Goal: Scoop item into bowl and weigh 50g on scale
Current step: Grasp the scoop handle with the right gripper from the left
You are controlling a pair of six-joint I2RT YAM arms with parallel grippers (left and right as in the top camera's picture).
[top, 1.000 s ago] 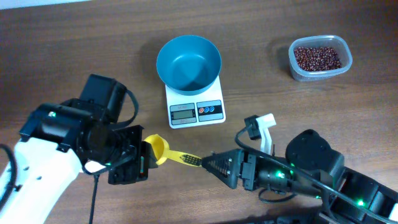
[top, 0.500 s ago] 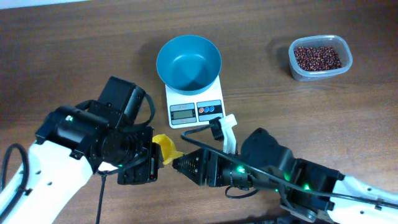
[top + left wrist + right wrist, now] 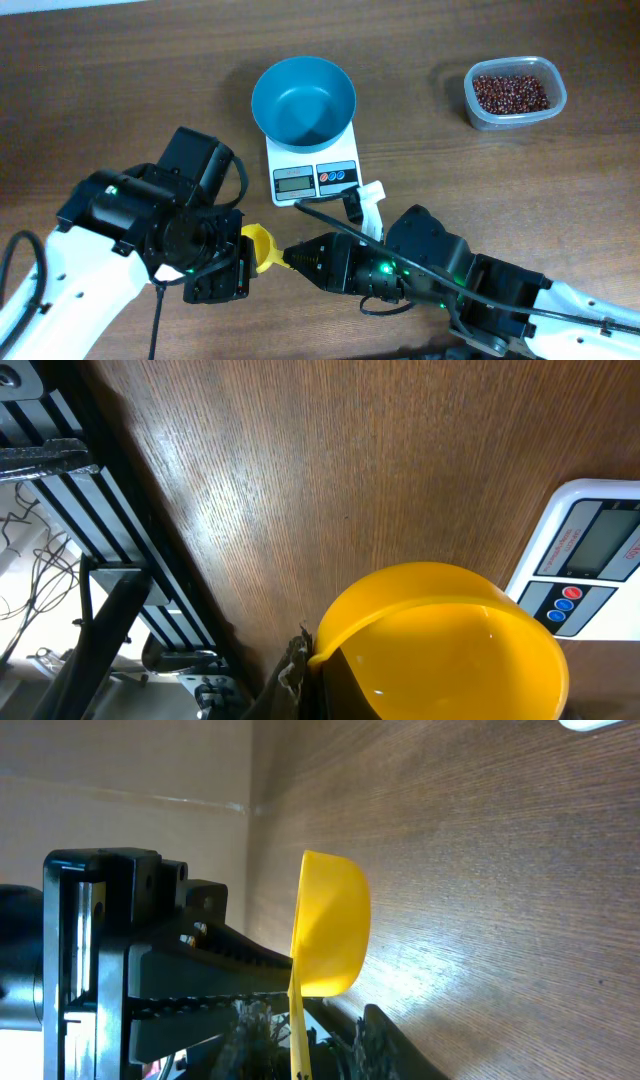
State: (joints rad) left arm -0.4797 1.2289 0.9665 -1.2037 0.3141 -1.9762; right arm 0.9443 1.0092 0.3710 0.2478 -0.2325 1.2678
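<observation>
yellow scoop (image 3: 258, 243) between two tools

the left tool (image 3: 240, 262) is clamped on the scoop's cup. the right tool (image 3: 292, 258) straddles the handle, grip unclear. nearby on the table (image 3: 450, 170), the bowl (image 3: 300, 105) sits on the scale (image 3: 315, 178). the beans (image 3: 510, 92) fill the clear tub (image 3: 478, 115), well apart.

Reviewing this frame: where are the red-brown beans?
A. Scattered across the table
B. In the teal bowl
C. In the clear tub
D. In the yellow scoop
C: the beans all lie in the clear tub at the far right, while the bowl on the scale and the yellow scoop both show bare insides.
</observation>
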